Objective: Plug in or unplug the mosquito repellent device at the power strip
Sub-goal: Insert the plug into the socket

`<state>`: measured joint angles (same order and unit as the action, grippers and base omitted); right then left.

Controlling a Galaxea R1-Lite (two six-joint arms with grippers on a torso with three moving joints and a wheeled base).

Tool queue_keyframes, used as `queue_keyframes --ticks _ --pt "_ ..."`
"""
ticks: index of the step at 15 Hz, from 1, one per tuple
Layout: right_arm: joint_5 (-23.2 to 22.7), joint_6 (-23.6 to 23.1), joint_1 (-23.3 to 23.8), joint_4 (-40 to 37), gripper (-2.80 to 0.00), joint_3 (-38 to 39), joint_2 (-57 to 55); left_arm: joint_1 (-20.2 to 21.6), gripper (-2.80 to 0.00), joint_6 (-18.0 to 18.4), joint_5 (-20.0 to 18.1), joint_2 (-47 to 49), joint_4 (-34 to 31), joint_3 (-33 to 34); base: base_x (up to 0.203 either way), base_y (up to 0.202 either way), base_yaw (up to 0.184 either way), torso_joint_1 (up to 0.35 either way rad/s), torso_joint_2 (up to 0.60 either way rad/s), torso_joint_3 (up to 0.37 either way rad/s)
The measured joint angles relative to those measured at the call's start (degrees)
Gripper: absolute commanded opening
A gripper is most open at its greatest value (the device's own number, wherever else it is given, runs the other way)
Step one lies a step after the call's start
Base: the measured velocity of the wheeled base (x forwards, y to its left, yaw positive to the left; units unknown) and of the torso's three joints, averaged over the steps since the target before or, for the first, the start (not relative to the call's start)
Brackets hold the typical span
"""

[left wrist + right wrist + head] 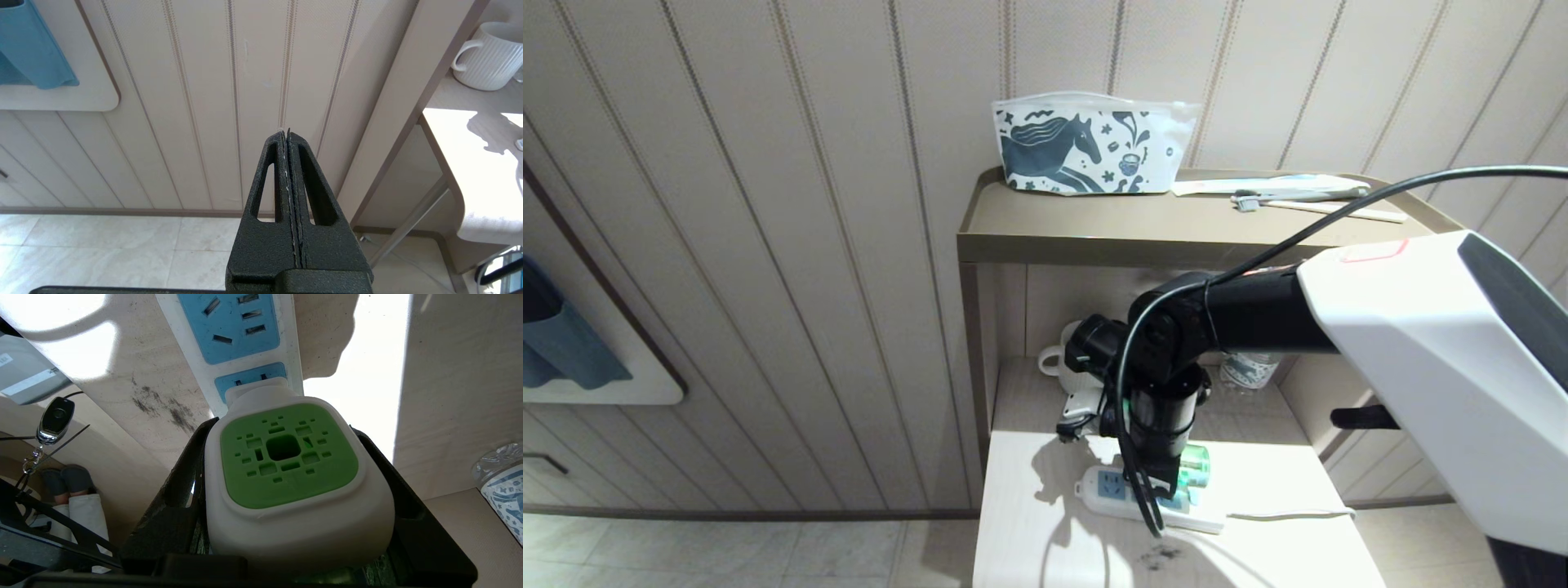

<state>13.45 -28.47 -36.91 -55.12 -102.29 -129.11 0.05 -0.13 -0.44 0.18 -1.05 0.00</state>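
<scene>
Between the right gripper's fingers: the mosquito repellent device (pixel 286 473), white body with green vented patch facing the wrist camera.
Right gripper (pixel 294 490): clamped on the mosquito repellent device, one black finger (pixel 179 490) on each side of its white shell; it points down at the table.
Device's far end: its plug end touches a light-blue socket face on the power strip (pixel 245 335); whether the prongs are fully seated cannot be told.
Device from the head: only a bit of translucent green (pixel 1196 465) shows beside the wrist.
Under the gripper: the power strip (pixel 1107 490) lies flat on the pale table (pixel 1029 555), a white cord (pixel 1290 514) trailing away from it.
Beyond the gripper: a white mug (pixel 1054 359) and a water bottle (pixel 1248 369) at the back of the lower shelf.
Above the arm: a horse-print pouch (pixel 1086 147) on the top shelf (pixel 1094 237).
Left gripper (pixel 288 163): clenched with nothing in it, well apart from the work, facing the panelled wall (pixel 204 102).
</scene>
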Motion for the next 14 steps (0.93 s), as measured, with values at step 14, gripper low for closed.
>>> queue_keyframes --ticks 14 --pt "-1.8 2.9 0.4 4.2 -2.8 3.6 -0.2 0.0 -2.8 0.0 0.0 0.0 0.0 0.0 0.0 0.0 0.0 0.0 0.0 0.0"
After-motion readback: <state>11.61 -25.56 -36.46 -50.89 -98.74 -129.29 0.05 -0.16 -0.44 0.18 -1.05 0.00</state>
